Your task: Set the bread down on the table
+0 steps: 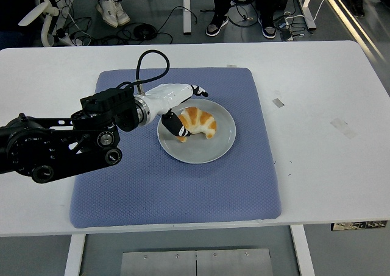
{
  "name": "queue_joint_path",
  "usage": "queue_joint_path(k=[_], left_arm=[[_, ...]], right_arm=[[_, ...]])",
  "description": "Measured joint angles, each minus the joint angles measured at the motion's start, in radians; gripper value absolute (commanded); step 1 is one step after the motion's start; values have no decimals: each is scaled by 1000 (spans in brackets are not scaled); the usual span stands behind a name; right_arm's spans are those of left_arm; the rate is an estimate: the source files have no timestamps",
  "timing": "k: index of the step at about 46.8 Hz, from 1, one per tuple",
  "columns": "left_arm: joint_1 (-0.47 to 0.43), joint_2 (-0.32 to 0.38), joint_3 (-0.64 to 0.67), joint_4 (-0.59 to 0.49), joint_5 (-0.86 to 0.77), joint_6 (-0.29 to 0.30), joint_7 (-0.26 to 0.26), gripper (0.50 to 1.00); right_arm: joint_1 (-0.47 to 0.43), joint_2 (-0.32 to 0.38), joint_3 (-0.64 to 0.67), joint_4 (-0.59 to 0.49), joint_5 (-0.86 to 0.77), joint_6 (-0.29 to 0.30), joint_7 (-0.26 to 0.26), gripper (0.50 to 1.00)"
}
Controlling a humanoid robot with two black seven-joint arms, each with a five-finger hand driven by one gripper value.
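You see a golden-brown bread (200, 122) on a grey plate (213, 151), a textured blue mat (177, 191), a white surface (323, 117).

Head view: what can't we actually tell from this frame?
- Grasp: the left hand covers the left end of the croissant; whether the fingers have closed on it cannot be seen.
- Plate: its left rim is hidden under the hand.
- Right arm: not in view.
- People at the top edge: only legs and shoes show, cut off by the frame.
- Marks on the table at right: too small to identify.
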Motion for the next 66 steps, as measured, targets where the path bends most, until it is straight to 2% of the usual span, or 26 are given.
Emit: queue_joint_path(k=[13,31,44,62,66], left_arm=[[20,-32,0,19,21,2,-6,837],[40,-52,0,55,23,18,-11,805],[52,-59,1,60,38,31,-12,754],[69,-68,1,74,74,47,-14,749],[69,-68,1,74,75,47,-15,709]], right_arm=[[0,0,0,0,0,0,0,1000],[0,0,0,0,0,0,0,1000],[0,0,0,0,0,0,0,1000],[0,0,0,0,0,0,0,1000],[0,0,0,0,0,0,0,1000]])
